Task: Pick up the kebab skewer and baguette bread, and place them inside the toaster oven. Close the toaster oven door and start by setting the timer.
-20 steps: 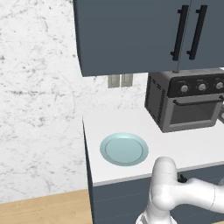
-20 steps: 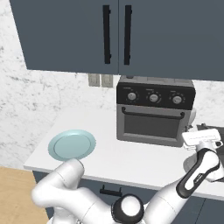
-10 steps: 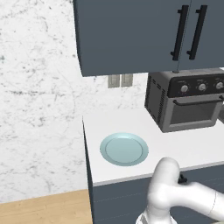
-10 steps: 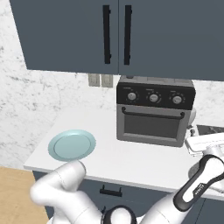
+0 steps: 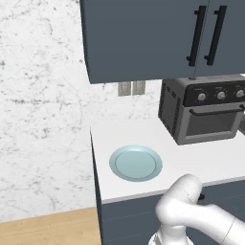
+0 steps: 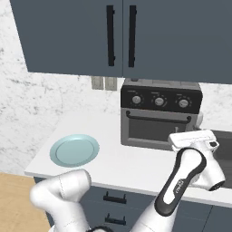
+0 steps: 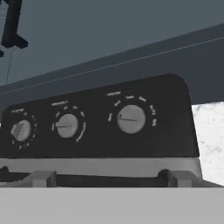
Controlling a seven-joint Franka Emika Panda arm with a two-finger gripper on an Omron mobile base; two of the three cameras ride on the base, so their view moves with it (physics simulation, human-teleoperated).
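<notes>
- Dark grey and silver toaster oven [image 6: 161, 115] on the white counter [image 6: 113, 156], under the dark blue wall cabinets [image 6: 122, 36], back near the marble wall.
- Toaster oven door [image 6: 156, 130] shut upright, black bar handle across its top.
- Black knob panel [image 7: 96, 120] close ahead in the hand view, three silver knobs in a row, rightmost knob [image 7: 130, 118] nearest centre.
- Pale blue plate [image 5: 136, 162] lying on the counter to the left, well apart from the oven.
- White arm bent up in front of the oven's right side, gripper [image 6: 194, 138] level with the door; fingers spread wide, pinching nothing.
</notes>
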